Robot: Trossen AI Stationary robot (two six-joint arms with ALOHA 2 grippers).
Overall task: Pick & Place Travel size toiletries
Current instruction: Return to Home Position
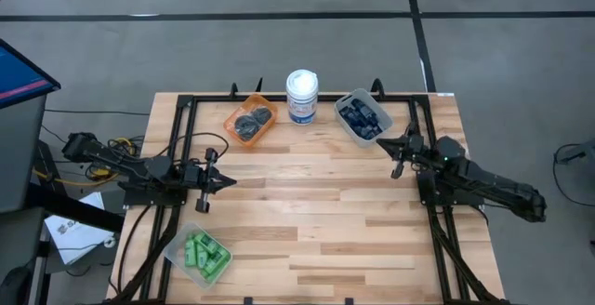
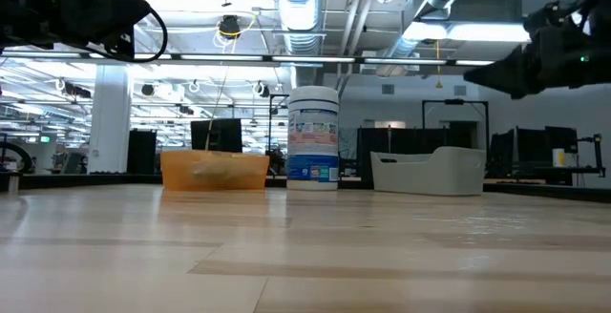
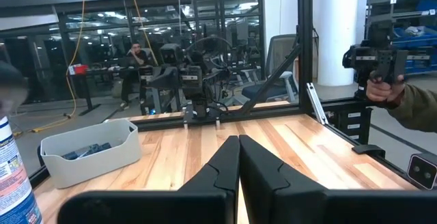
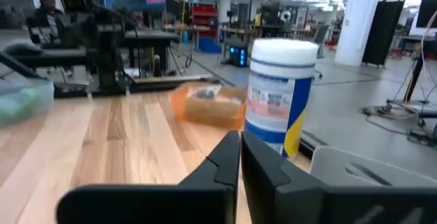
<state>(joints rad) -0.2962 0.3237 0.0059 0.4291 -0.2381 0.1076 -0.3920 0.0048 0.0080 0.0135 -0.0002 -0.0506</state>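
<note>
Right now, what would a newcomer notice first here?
The white tub stands at the table's far edge, between an orange bin of dark pots and a grey bin of navy tubes. Bright green bottles fill a clear bin at the near left corner. The left gripper and right gripper wait at the sides.

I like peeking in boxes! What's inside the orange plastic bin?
The orange plastic bin holds round dark grey flat pots, piled together. Any pots lying under the top ones are covered, so how many there are cannot be told.
</note>
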